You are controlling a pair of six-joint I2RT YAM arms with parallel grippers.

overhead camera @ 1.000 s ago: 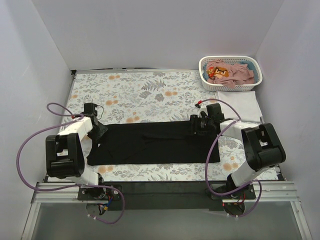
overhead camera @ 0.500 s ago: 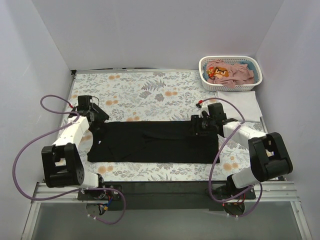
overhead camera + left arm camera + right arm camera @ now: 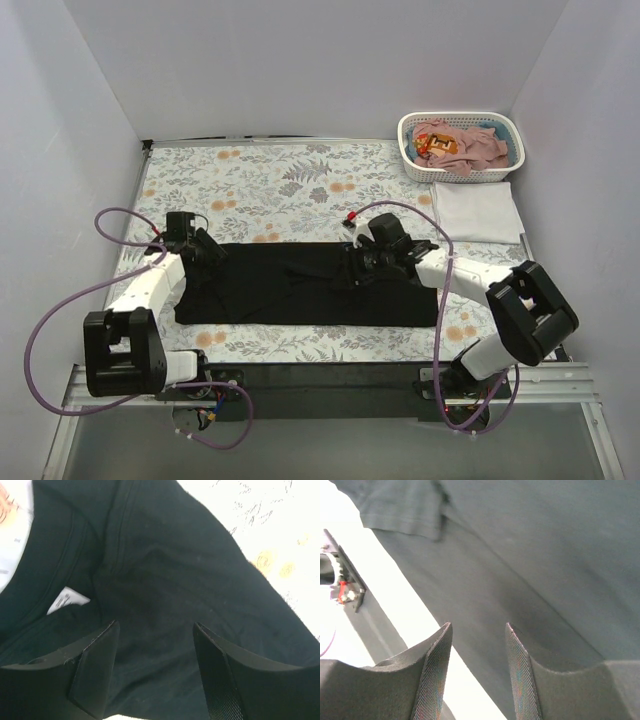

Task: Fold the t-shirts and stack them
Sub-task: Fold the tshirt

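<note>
**Black t-shirt [image 3: 300, 285] laid out as a long folded band, both arms over it and neither holding it.**

The band lies flat across the floral cloth [image 3: 290, 185], collar end to the left. The left end effector [image 3: 207, 250] hovers at that end, fingers apart and empty, with the white neck label [image 3: 67, 600] just beside one finger in the wrist view. The right end effector [image 3: 363, 264] hangs over the band right of its middle, fingers likewise spread with only fabric beneath (no pinch to be seen). The step in hand looks like the crosswise fold that shortens the band. That next move probably calls for dropping onto an edge, pinching all layers and carrying one end over the other. A folded white t-shirt [image 3: 475, 210] lies near the basket [image 3: 455, 173] holding pink tees [image 3: 480, 148].
</note>
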